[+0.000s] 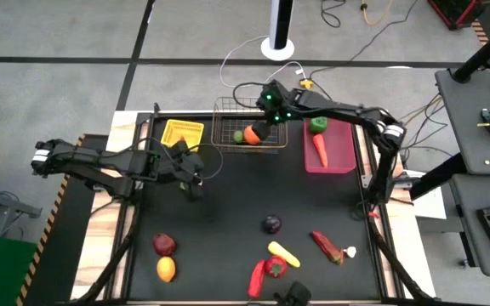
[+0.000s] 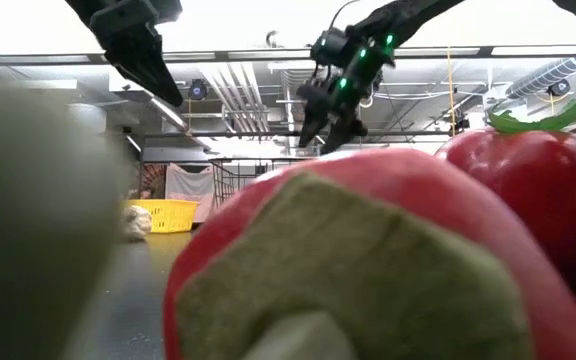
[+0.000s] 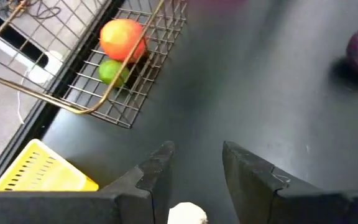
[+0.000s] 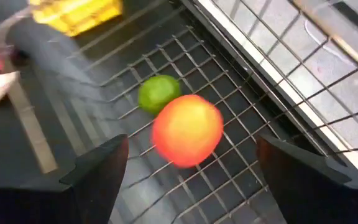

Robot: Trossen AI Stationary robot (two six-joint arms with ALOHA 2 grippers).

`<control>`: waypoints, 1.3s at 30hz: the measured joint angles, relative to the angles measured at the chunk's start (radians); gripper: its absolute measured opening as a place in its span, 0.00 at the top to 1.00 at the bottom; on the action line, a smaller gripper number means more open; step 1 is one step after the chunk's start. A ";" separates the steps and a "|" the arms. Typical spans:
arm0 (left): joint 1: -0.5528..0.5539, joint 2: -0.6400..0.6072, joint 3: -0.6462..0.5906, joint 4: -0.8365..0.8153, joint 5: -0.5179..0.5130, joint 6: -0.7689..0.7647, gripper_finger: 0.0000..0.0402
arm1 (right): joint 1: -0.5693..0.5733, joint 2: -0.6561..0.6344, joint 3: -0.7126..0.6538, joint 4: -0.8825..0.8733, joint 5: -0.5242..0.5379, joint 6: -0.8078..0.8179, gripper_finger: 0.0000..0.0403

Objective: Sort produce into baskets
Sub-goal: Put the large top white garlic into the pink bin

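Hovering over the wire basket (image 1: pixel 249 127), the right gripper (image 4: pixel 188 165) has its jaws spread, the orange fruit (image 4: pixel 187 129) lying released beside the lime (image 4: pixel 158 92); a careless lift could snag the wires.

The left gripper (image 3: pixel 194 165) waits near the yellow tray (image 1: pixel 182 133), jaws slightly parted and empty.

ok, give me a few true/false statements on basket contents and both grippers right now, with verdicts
1. The bare metal wire basket holds an orange-red round fruit and a small green lime. True.
2. The right gripper is clamped on the orange-red fruit. False: its fingers stand wide open on either side of the fruit, which lies on the wire floor.
3. The magenta-pink plastic bin holds an orange carrot and a green vegetable. True.
4. The left gripper hangs over the pink bin. False: it is over the black table near the small yellow plastic tray.
5. A dark purple round vegetable lies in the yellow tray. False: it lies on the table.
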 joint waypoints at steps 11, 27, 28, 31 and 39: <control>-0.002 0.000 0.000 -0.002 0.136 -0.056 0.70 | 0.206 -0.270 -0.076 -0.070 0.021 -0.047 0.17; -0.050 0.091 0.000 -0.052 0.207 -0.069 0.51 | 0.489 -0.578 -0.427 0.097 0.148 0.031 0.17; -0.050 0.102 0.000 -0.055 0.207 -0.069 0.48 | 0.494 -0.582 -0.442 0.111 0.155 0.031 0.17; -0.048 0.139 0.000 -0.072 0.196 -0.064 0.39 | 0.498 -0.588 -0.481 0.163 0.159 0.031 0.17; -0.012 0.245 -0.003 -0.072 0.170 0.031 0.27 | 0.498 -0.579 -0.535 0.207 0.159 0.031 0.17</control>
